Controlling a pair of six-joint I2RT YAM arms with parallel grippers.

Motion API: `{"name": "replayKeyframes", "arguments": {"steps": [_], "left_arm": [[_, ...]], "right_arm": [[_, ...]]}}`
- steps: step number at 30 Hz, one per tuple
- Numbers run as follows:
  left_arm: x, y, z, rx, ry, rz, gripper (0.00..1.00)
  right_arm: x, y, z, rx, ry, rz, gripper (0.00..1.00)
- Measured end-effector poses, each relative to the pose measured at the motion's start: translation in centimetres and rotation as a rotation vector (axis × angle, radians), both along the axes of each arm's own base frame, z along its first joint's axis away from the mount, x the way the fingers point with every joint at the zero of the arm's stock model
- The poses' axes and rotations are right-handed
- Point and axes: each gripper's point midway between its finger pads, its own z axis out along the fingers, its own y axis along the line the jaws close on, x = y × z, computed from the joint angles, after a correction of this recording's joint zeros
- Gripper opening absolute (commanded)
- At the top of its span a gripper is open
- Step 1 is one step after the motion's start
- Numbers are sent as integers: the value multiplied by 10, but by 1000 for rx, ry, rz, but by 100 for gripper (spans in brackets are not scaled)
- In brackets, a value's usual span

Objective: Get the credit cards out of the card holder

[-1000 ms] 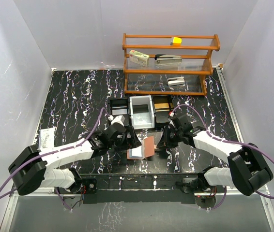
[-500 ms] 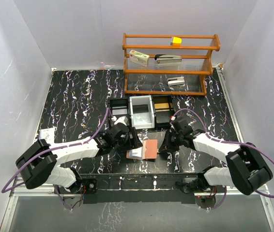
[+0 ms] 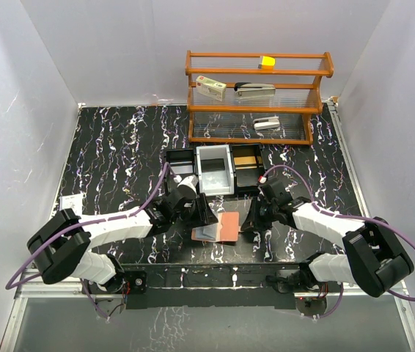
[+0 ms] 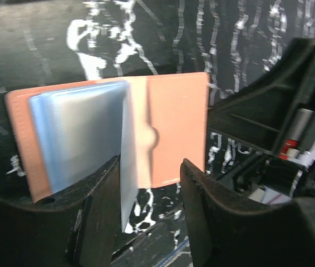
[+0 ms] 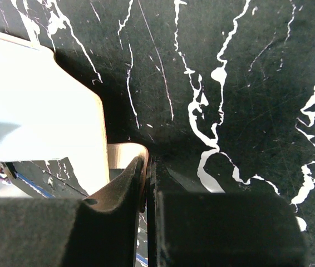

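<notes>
Black marbled table (image 3: 119, 147); tray (image 3: 180, 152), wooden shelf (image 3: 222, 108) behind card holder (image 3: 228, 224)

The left arm (image 3: 112, 229) and right arm (image 3: 321, 218) stretch low toward the middle. The left hand (image 4: 149, 181) has its jaws apart; the right hand (image 5: 148, 167) is closed, pinching the card holder (image 4: 174, 128) at its edge.

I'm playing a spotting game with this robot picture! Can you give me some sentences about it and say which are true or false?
1. The wallet lies open on the table. True.
2. The yellow block sits on the table. False: it is on the top shelf of the wooden rack.
3. The right fingers pinch the wallet's edge. True.
4. The left fingers are far from the wallet. False: they straddle its pale blue flap.
</notes>
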Motion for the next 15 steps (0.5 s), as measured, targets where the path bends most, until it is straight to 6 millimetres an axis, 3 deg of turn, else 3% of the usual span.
{"name": "replayKeyframes", "arguments": {"steps": [4, 8, 12, 15], "left_arm": [[-3, -20, 10, -77, 0, -74, 43], [-5, -37, 9, -103, 20, -136, 41], [-10, -46, -8, -104, 70, -181, 39], [-12, -50, -21, -101, 101, -191, 40]], "right_arm": [[-2, -2, -3, -5, 8, -3, 3], [-3, -2, -3, -5, 8, -3, 12], [-2, -2, 2, -5, -3, -7, 20], [5, -3, 15, -12, -28, -18, 35]]}}
